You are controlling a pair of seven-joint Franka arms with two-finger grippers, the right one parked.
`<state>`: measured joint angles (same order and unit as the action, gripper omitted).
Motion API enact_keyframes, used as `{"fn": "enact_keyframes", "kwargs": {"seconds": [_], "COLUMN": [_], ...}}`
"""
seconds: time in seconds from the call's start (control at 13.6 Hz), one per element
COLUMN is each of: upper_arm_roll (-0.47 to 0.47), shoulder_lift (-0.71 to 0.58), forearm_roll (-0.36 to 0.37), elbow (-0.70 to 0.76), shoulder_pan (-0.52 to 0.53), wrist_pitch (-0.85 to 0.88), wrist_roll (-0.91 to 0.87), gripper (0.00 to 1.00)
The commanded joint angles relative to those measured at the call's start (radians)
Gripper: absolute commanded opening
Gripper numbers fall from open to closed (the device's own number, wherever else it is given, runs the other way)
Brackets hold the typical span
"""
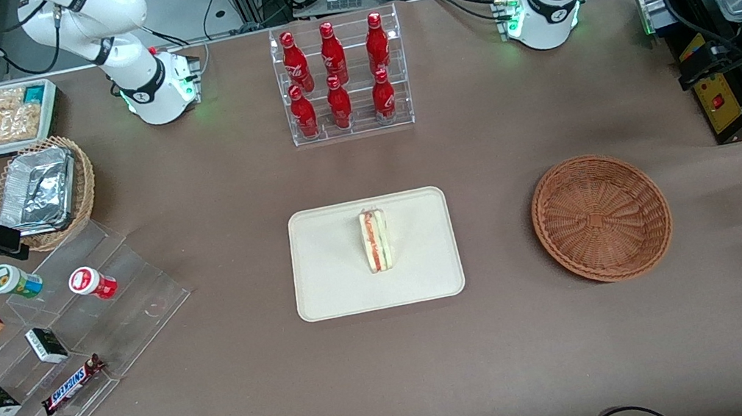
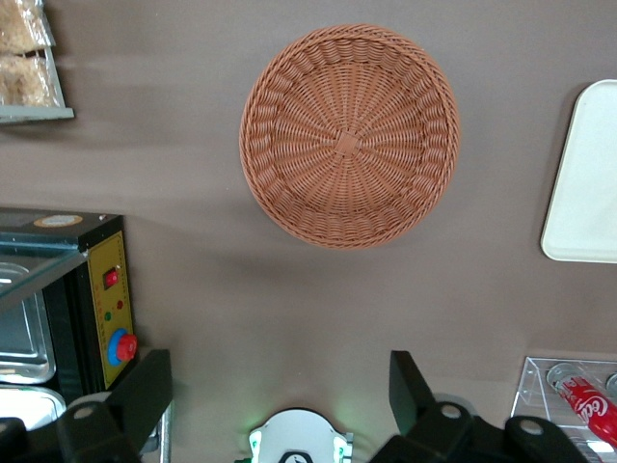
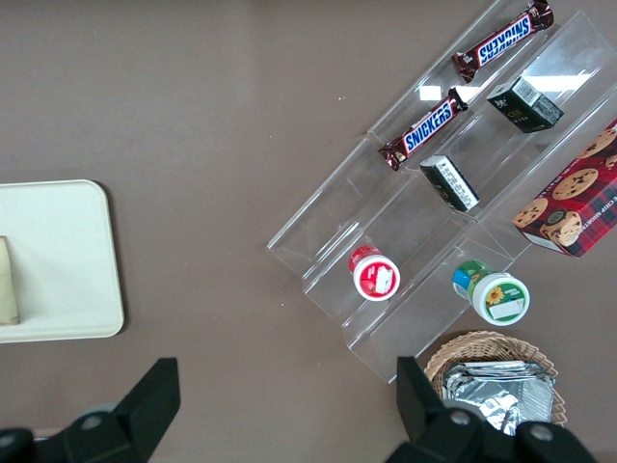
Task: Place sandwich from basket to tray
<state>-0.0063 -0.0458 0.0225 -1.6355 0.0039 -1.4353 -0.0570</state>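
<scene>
The clear-wrapped triangular white-bread sandwich (image 1: 375, 240) stands on its edge in the middle of the flat cream-white rectangular tray (image 1: 330, 281). The round reddish-brown wicker basket (image 1: 601, 217) beside it holds nothing. The end effector (image 2: 280, 395) hangs released, high above the brown worktop (image 1: 226, 186). The task looks complete.

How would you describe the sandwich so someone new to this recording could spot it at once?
Find the flat cream tray mid-table, nearer the front camera than the rack of red bottles. The sandwich stands on it, a small white-bread wedge showing red-orange and green filling stripes. The woven basket beside the tray is empty, and the pincer is open above the table near it.
</scene>
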Motion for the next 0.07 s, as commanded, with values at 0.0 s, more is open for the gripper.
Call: {"fn": "enact_keyframes", "kwargs": {"seconds": [0.0], "upper_arm_roll": [0.017], "shoulder_lift": [-0.002], "forearm_roll": [-0.006], "elbow": [0.009], "shoulder_pan": [-0.016], "wrist_pitch": [-0.007], "wrist_roll": [0.042], "gripper": [0.99]}}
